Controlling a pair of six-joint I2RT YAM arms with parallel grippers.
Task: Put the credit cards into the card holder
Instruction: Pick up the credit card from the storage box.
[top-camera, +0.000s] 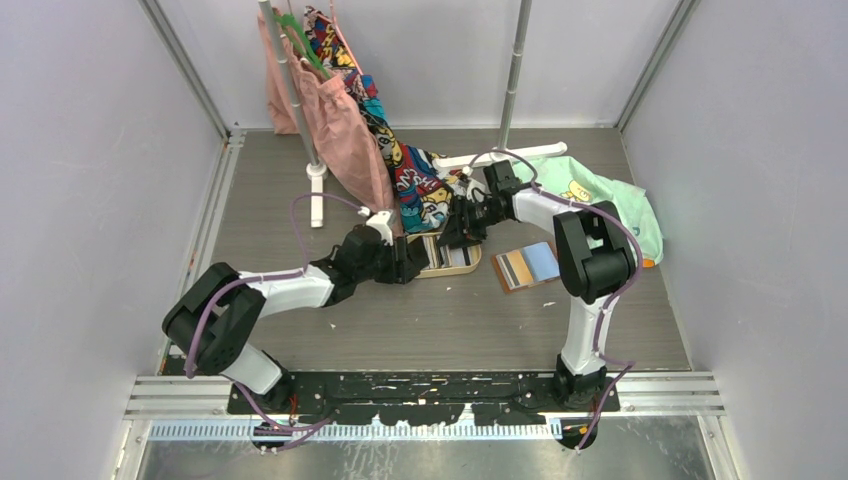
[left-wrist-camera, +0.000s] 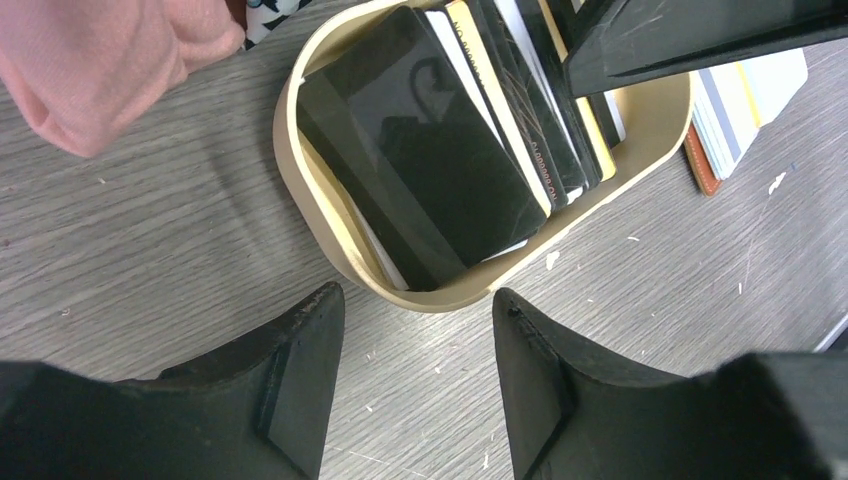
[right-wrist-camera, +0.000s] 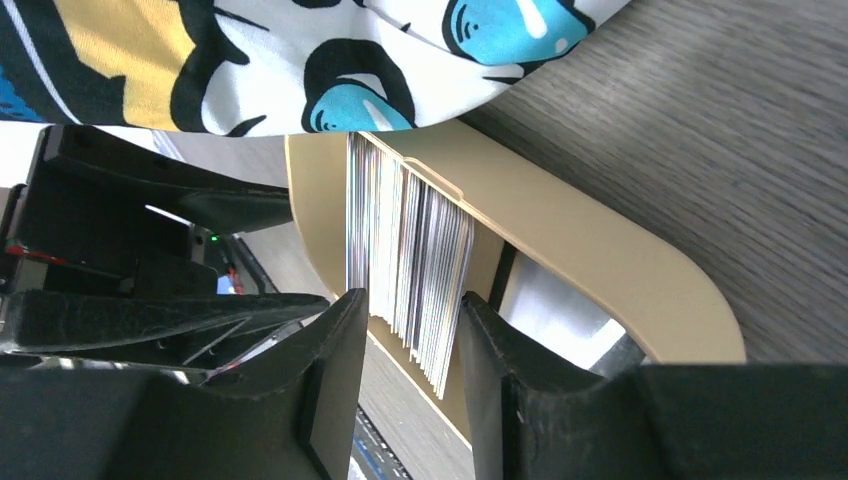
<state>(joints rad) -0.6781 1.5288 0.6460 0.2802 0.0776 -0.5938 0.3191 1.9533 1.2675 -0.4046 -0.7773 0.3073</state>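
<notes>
The credit cards (left-wrist-camera: 430, 170) lean in a fanned stack inside the oval tan tray (left-wrist-camera: 320, 215), with a glossy black one on top. My left gripper (left-wrist-camera: 417, 293) is part open at the tray's end, with the rounded rim between its fingertips. My right gripper (right-wrist-camera: 410, 305) is open and straddles the cards (right-wrist-camera: 410, 260), seen edge-on. The stack fills the gap, and I cannot tell whether the pads press on it. The tan-brown card holder (top-camera: 527, 266) lies open to the right of the tray (top-camera: 476, 262), with blue and grey cards on it.
A pink garment (top-camera: 345, 130) and a comic-print cloth (top-camera: 405, 175) hang from a white rack (top-camera: 315, 185) behind the tray, the print cloth draping over the tray's far end. A mint-green cloth (top-camera: 600, 195) lies at the back right. Enclosure walls stand on both sides.
</notes>
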